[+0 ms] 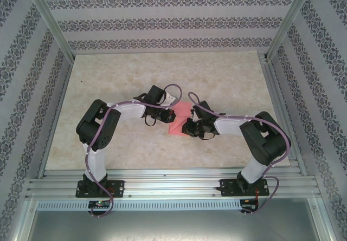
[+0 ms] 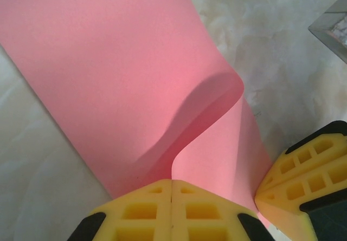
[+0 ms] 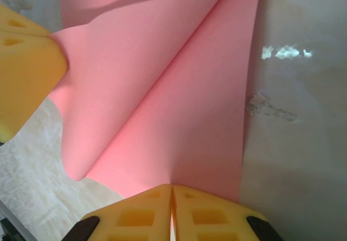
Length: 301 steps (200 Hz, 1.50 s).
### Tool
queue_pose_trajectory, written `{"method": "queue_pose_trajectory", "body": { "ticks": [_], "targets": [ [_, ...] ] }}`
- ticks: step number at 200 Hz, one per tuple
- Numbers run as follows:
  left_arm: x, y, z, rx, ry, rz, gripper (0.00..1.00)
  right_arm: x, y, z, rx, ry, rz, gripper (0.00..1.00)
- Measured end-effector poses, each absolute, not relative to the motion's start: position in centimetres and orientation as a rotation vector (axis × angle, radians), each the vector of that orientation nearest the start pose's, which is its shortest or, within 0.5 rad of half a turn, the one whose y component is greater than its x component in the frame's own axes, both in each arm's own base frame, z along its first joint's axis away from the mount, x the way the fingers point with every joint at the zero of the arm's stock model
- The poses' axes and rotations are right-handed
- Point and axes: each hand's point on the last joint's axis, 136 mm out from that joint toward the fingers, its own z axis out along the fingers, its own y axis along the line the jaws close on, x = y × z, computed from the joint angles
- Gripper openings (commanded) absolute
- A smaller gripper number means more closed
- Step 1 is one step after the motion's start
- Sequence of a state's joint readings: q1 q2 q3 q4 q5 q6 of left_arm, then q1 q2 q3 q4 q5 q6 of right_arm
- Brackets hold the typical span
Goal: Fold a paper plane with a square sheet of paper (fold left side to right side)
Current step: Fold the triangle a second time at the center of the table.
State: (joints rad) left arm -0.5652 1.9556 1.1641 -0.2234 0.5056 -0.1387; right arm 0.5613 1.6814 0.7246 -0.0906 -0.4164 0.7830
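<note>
As left claw [image 2: 172, 192] and right claw [image 3: 172, 196] pinch the square sheet of paper [image 2: 108, 62] (arched, partly folded), folding looks under way.

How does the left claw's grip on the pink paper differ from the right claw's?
The left gripper pinches the square sheet of paper where it bulges in a soft curl; the right gripper pinches it where a straighter fold runs into its grip. Seen from above, the left gripper sits farther back than the right gripper. Both are shut on the sheet.
</note>
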Motion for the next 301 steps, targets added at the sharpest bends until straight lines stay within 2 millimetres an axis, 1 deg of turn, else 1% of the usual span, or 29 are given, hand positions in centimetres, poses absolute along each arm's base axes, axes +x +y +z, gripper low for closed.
{"method": "queue_pose_trajectory", "body": {
  "ticks": [54, 183, 243, 259, 275, 301],
  "targets": [
    [33.9, -31.0, 3.3, 0.744, 2.558, -0.879, 0.03, 26.3, 24.8, 1.0, 0.155, 2.84, 0.94, 0.1],
    [34.1, -31.2, 2.3, 0.744, 2.578, -0.878, 0.03, 26.3, 24.8, 1.0, 0.132, 2.847, 0.931, 0.1],
    [34.1, -31.3, 2.3, 0.745, 2.577, -0.882, 0.03, 26.3, 24.8, 1.0, 0.13, 2.845, 0.931, 0.11],
    [34.1, -31.3, 2.3, 0.745, 2.577, -0.882, 0.03, 26.4, 24.8, 1.3, 0.123, 2.838, 0.933, 0.12],
    [34.1, -31.2, 2.2, 0.745, 2.577, -0.882, 0.03, 26.4, 24.3, 1.8, 0.133, 2.831, 0.928, 0.12],
    [34.1, -31.3, 2.2, 0.746, 2.568, -0.885, 0.03, 27.5, 23.6, 3.9, 0.164, 2.761, 0.959, 0.12]
  ]
}}
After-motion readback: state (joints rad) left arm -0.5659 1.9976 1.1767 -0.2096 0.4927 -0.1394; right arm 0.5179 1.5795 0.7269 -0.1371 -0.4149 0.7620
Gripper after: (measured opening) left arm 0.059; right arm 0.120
